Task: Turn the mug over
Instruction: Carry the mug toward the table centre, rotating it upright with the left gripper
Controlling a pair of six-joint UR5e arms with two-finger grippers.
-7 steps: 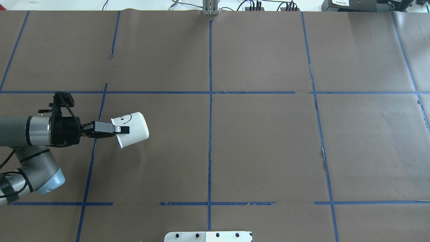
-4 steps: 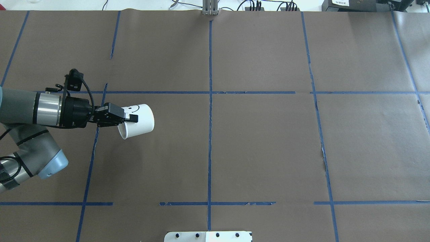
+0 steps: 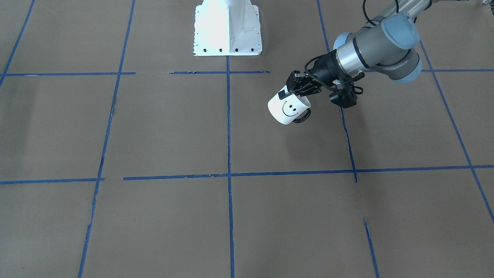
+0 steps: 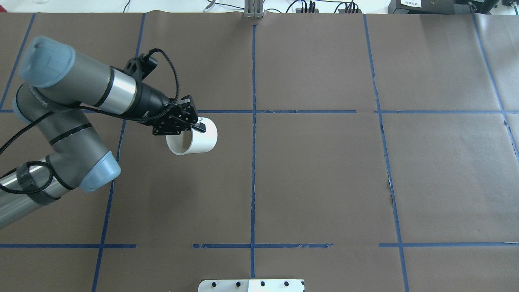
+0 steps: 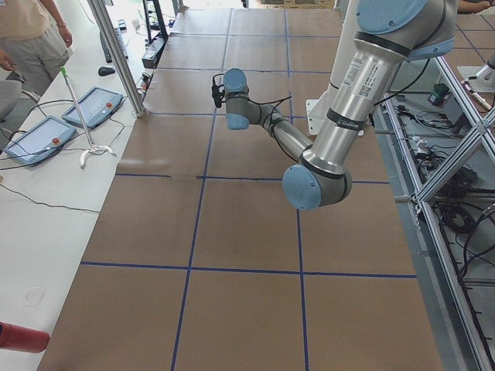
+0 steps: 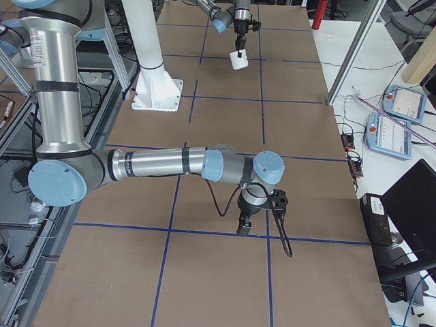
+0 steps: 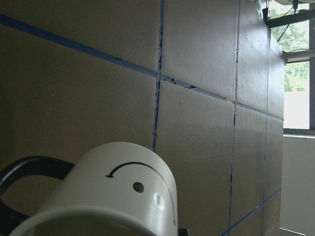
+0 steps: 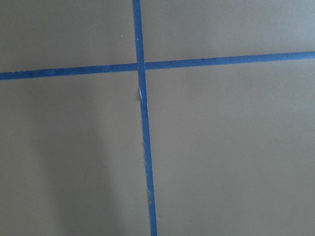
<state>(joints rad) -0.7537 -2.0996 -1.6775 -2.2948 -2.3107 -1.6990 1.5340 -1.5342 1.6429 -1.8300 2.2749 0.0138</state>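
The white mug (image 4: 198, 142) with a black smiley face (image 3: 290, 109) and a thin black handle (image 3: 303, 117) hangs above the brown table, left of centre. It is tilted, its white inside showing in the overhead view. My left gripper (image 4: 196, 126) is shut on the mug's rim, also seen in the front view (image 3: 286, 92). The left wrist view shows the mug (image 7: 115, 189) close up. The far arm holds it in the right-side view (image 6: 239, 60). My right gripper (image 6: 243, 228) shows only in that side view, low over the table; I cannot tell whether it is open or shut.
Blue tape lines (image 4: 254, 134) divide the brown paper table into rectangles. The white robot base (image 3: 227, 31) stands at the robot's edge. Control tablets (image 5: 93, 104) and a person (image 5: 31, 39) are at the operators' side.
The left arm has lifted and carried the mug farther from the robot and toward the table's middle. The mug has turned from lying sideways to its opening facing more upward.
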